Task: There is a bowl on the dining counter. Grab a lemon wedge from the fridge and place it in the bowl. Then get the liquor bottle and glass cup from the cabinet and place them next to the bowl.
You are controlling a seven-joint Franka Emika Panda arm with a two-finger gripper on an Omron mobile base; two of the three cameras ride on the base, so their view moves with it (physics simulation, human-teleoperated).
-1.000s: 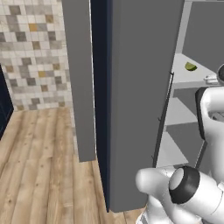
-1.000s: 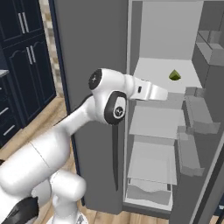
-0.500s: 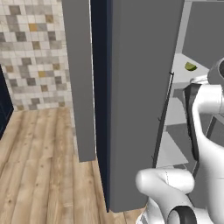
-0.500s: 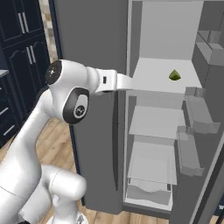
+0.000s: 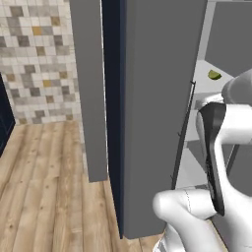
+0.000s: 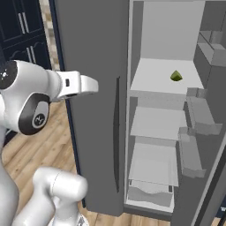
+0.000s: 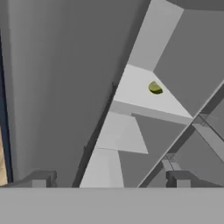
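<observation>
The fridge (image 6: 88,39) stands with its left door shut and its right door swung open. A small green-yellow lemon wedge (image 6: 176,76) lies alone on the upper white shelf (image 6: 154,79); it also shows as the lemon wedge (image 5: 214,75) past the shut door's edge. In the hand view my gripper (image 7: 111,181) is open, its fingertips (image 7: 43,179) wide apart with nothing between them. It points at the fridge interior from some way back, with the lemon wedge (image 7: 155,88) above and slightly right of centre. The bowl, dining counter, liquor bottle, glass cup and cabinet are out of view.
The shut fridge door (image 5: 157,98) with its slim handle (image 6: 117,128) is close on my left. The open door's bins (image 6: 198,119) jut out on the right. Lower shelves and a bottom drawer (image 6: 150,190) fill the fridge. Navy cupboards (image 6: 22,31), tiled wall (image 5: 39,54) and wooden floor (image 5: 44,172) lie left.
My arm has drawn back from the fridge opening and swung left in front of the shut door. The lemon wedge has not moved. The gripper stays open.
</observation>
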